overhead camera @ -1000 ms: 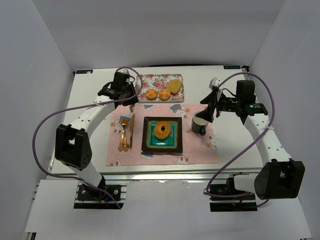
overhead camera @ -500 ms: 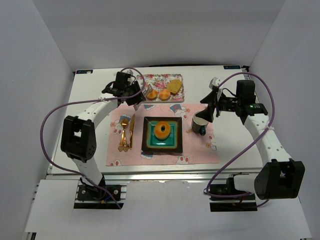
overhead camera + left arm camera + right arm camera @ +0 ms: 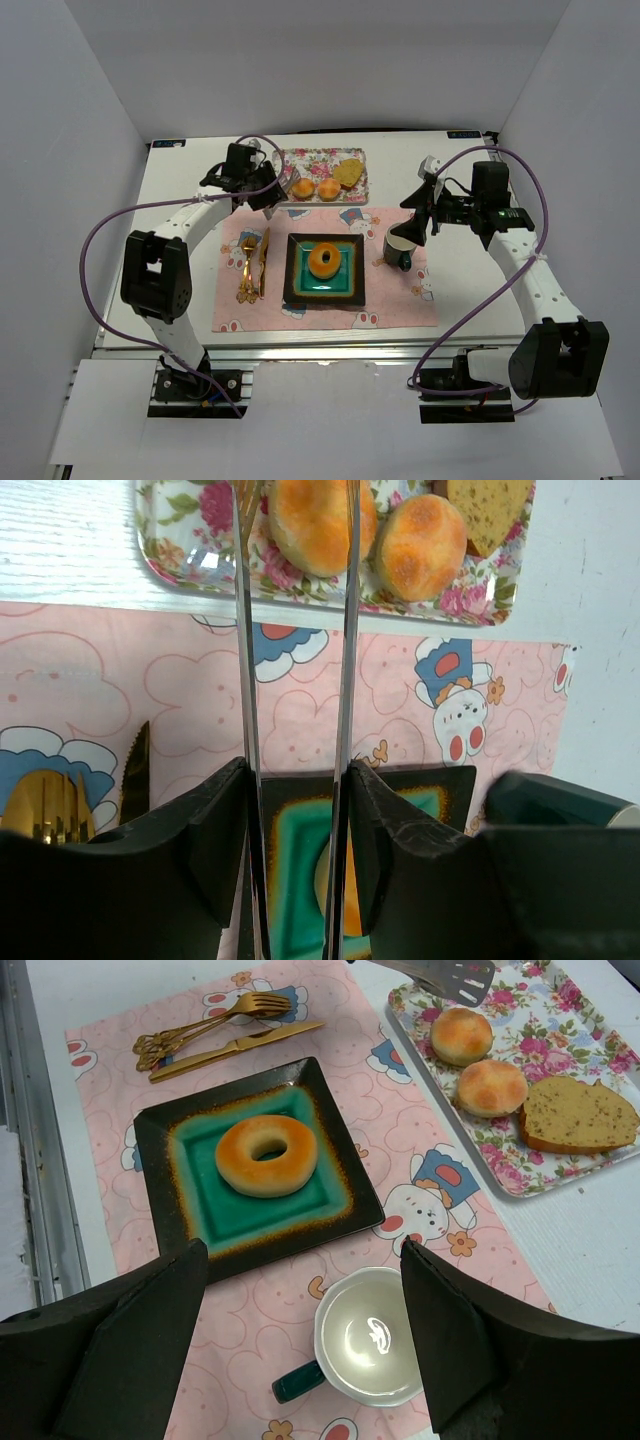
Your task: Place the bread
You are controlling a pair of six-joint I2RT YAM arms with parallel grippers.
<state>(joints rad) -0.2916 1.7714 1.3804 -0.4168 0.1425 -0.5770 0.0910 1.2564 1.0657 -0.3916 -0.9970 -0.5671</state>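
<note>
The left end effector holds metal tongs, blades slightly apart, beside the nearest bread roll on the floral tray — seemingly lined up to pinch it. The right end effector, spread and empty, hovers over the mug; a doughnut already occupies the plate.

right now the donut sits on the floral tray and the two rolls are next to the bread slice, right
Not quite: the donut sits on the teal plate, not the floral tray. The right wrist view shows it. The two rolls do lie next to the bread slice.
</note>
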